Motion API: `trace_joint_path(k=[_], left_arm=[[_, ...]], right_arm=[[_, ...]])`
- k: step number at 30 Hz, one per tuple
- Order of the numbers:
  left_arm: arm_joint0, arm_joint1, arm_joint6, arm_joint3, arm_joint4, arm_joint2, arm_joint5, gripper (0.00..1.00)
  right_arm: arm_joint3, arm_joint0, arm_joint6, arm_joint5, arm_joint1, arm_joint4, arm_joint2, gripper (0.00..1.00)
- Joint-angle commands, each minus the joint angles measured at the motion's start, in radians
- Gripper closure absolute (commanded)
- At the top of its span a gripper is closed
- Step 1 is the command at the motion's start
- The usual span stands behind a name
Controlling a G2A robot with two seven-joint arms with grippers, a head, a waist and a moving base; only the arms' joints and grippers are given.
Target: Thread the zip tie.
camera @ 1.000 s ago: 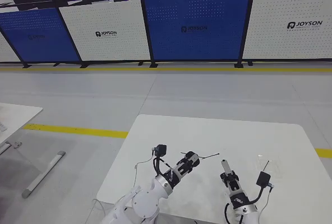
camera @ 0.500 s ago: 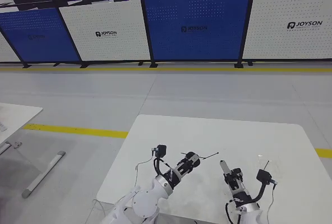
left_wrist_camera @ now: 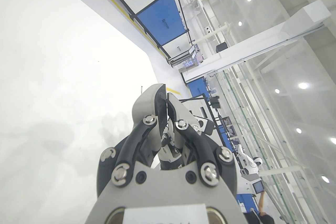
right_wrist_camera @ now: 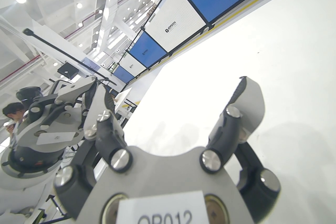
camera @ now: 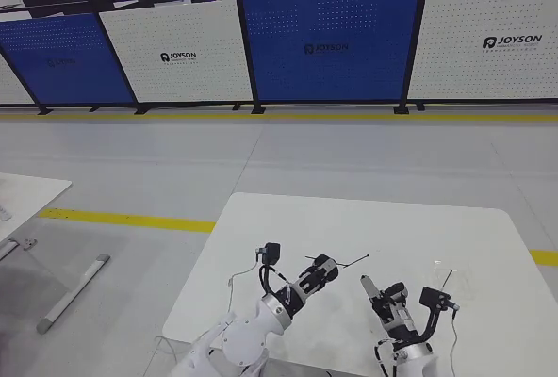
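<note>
1. The zip tie (camera: 356,259) was pinched in the left gripper (camera: 322,268), whose fingers were closed on it above the table (camera: 288,226). Most of the tie stuck out to the robot's right, and its free end was near the right gripper (right_wrist_camera: 173,96) but apart from it.
2. The right gripper stood wide and held nothing.
3. Compared with a second earlier, the right gripper had swung left, but no closer to the tie's free end. The left gripper and the tie had kept their place.
4. The tie's long axis ran roughly along the table's far edge, with its blocky head end pointing to the robot's right.
</note>
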Motion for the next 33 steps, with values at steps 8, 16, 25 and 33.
trace_joint_path(k=[8, 16, 25, 33], left_arm=[[0.01, 0.0, -0.038, -0.018, -0.098, -0.017, 0.011, 1.0], [0.007, -0.001, -0.06, -0.026, -0.145, -0.019, 0.035, 1.0], [-0.001, -0.004, -0.048, -0.022, -0.132, 0.008, 0.042, 1.0], [-0.005, -0.007, -0.034, -0.023, -0.129, 0.018, 0.053, 1.0]], right_arm=[[0.005, -0.003, -0.028, -0.09, 0.022, -0.265, 0.025, 0.0], [-0.004, -0.009, 0.003, -0.117, 0.028, -0.272, 0.045, 0.0], [0.004, 0.023, 0.035, -0.033, 0.029, -0.427, 0.013, 0.0], [0.006, 0.029, 0.025, 0.0, 0.026, -0.451, -0.002, 0.0]])
